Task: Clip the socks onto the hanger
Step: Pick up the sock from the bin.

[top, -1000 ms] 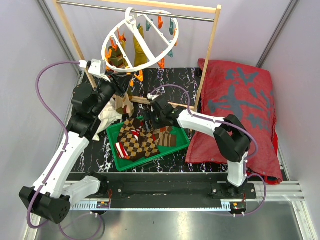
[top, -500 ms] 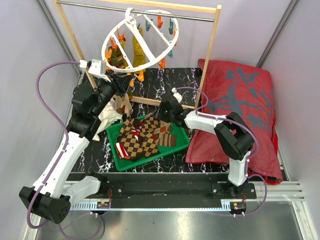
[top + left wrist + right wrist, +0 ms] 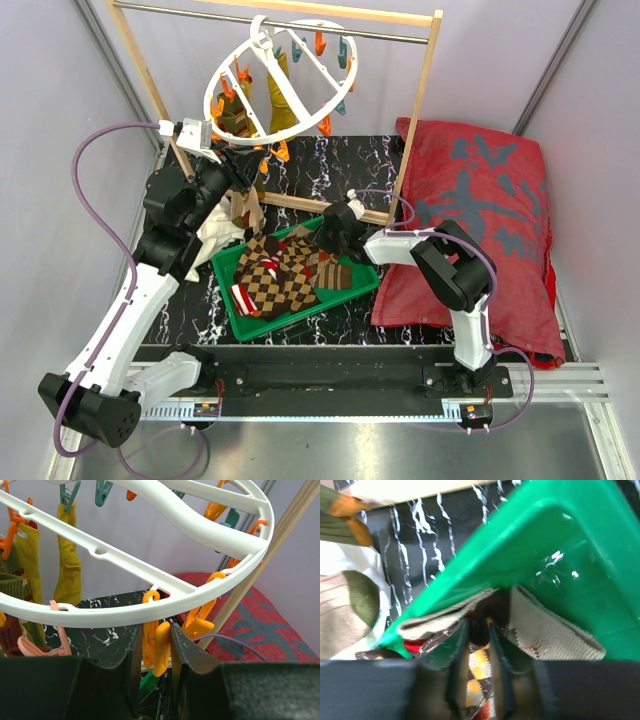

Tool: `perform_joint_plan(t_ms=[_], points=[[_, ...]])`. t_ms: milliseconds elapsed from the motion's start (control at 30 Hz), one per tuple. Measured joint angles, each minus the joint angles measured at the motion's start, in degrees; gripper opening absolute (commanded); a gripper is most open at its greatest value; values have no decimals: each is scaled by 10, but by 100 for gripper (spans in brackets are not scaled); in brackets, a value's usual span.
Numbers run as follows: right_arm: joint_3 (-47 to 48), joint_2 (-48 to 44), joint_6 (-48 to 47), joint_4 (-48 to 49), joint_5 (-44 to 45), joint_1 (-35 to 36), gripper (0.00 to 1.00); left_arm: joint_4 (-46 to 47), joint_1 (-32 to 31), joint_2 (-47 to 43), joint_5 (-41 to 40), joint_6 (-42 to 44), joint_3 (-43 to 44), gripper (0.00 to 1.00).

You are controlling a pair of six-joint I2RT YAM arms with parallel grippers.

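Note:
The white round hanger [image 3: 285, 95] hangs from the rack rod, with an olive-yellow sock [image 3: 278, 100] clipped among others on its far side. My left gripper [image 3: 232, 158] is raised under the ring's near rim [image 3: 150, 607]. In the left wrist view its jaws [image 3: 154, 630] are shut on an orange clip [image 3: 161, 647]. Argyle and striped socks [image 3: 280, 280] lie heaped in a green tray [image 3: 235, 315]. My right gripper [image 3: 328, 240] reaches down into the tray's back right part. Its fingers [image 3: 479, 630] pinch a fold of an argyle sock [image 3: 479, 672].
A wooden rack frame [image 3: 415, 120] stands across the back. A big red cushion [image 3: 480, 220] fills the right side, touching the tray's right end. A white cloth [image 3: 215, 230] lies left of the tray, under my left arm. The tray's green wall [image 3: 560, 555] rises just ahead of the right fingers.
The right gripper shifted right along the tray's back edge, dipped into the socks and closed its jaws on an argyle sock. The left arm and hanger stayed still.

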Motion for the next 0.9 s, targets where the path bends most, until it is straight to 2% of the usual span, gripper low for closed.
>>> perform_joint_plan(t_ms=[133,367,667,900], points=[[-18,10,10,25,-12,-1,1,0,0,0,0,-2,0,0],[-36,-21,-38,30,-33,-6,0,-8,0,0,0,-4,9,0],[-34,-155,-236,-6,-88,-6,0,-16,-1,0,0,-10,19,0],[21,-224,-426,-78,-176,-6,0,-17,-1,0,0,-11,19,0]])
